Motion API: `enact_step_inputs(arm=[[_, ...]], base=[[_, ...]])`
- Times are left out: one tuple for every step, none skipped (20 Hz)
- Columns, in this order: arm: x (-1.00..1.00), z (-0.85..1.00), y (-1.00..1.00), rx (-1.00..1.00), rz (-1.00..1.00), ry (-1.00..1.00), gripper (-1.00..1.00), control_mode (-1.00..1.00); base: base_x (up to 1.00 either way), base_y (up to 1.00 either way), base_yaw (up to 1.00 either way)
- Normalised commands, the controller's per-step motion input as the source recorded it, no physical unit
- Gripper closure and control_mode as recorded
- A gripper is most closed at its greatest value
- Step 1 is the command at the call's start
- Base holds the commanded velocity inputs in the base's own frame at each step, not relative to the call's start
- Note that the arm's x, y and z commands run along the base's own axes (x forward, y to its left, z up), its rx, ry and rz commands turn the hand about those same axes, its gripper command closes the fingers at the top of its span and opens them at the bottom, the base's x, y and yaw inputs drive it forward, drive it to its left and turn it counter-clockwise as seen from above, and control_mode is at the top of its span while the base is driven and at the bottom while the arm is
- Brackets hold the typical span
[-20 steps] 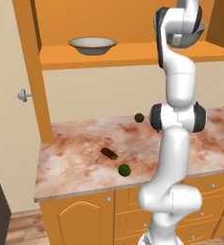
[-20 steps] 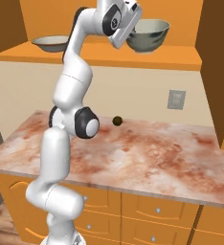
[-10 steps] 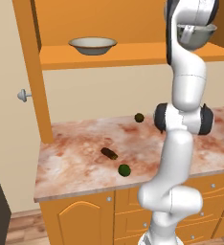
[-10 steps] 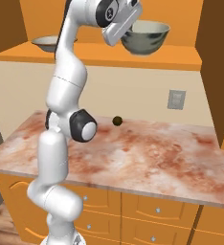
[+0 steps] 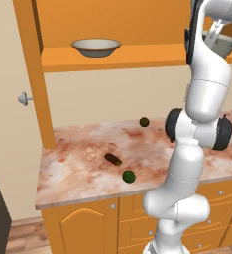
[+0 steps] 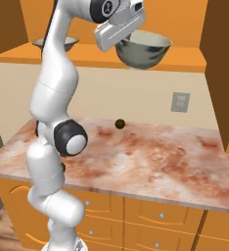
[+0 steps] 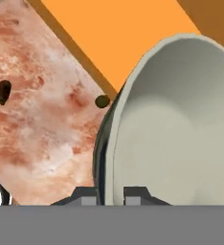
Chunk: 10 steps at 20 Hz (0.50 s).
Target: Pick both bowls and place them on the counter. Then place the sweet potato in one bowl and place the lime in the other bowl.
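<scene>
In the left base view the cream bowl (image 5: 95, 47) sits upright on the orange shelf (image 5: 113, 60), not yet brought down, while the sweet potato (image 5: 113, 158) lies on the worktop (image 5: 78, 168) with its long axis running diagonally from upper left to lower right, and the lime (image 5: 129, 176) rests just in front of it nearer the edge; a duller olive ball (image 5: 144, 122) sits well back near the wall. High at the right edge the grey-green bowl (image 5: 221, 43) hangs beside the arm's top, partly hidden behind it. In the right base view that grey-green bowl (image 6: 143, 50) is off the shelf and held in the air in front of it, mouth up and roughly level; the gripper (image 6: 122, 40) has it by the near rim, which I judge keeps the bowl upright for a flat set-down on the open worktop (image 6: 150, 157) below. The olive ball (image 6: 119, 124) lies near the wall. In the hand view the bowl (image 7: 181, 124) looms large, its pale inside facing the camera, and the two fingertips (image 7: 137, 195) stand close together, one each side of the thin rim wall, so the gripper is pinched narrowly on it. Beyond lie the worktop (image 7: 42, 119), the sweet potato (image 7: 1, 92) and the olive ball (image 7: 102, 101).
</scene>
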Motion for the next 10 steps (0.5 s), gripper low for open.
enact_step_inputs(arm=[[-1.0, -0.53, 0.22, 0.06, -0.03, -0.01, 1.0, -1.0], [-1.0, -0.57, 0.25, 0.04, -0.02, 0.0, 1.0, -1.0], [-1.0, -0.57, 0.25, 0.04, -0.01, 0.0, 1.0, -1.0], [-1.0, -0.59, 0.26, 0.03, -0.01, -0.01, 1.0, -1.0], [-1.0, -0.62, 0.26, 0.03, 0.0, -0.02, 1.0, -1.0], [-1.0, -0.66, 0.27, 0.02, 0.0, -0.03, 1.0, -1.0], [-1.0, -0.71, 0.28, 0.01, 0.0, -0.04, 1.0, -1.0], [-1.0, -0.73, 0.29, 0.0, 0.0, -0.04, 1.0, -1.0], [-1.0, -0.77, 0.27, 0.0, 0.0, -0.05, 1.0, -1.0], [-1.0, -0.78, 0.26, 0.0, 0.0, -0.07, 1.0, -1.0]], base=[[0.0, 0.0, 0.0], [0.0, 0.0, 0.0], [0.0, 0.0, 0.0], [0.0, 0.0, 0.0], [0.0, 0.0, 0.0], [0.0, 0.0, 0.0], [0.0, 0.0, 0.0], [0.0, 0.0, 0.0], [0.0, 0.0, 0.0], [0.0, 0.0, 0.0]])
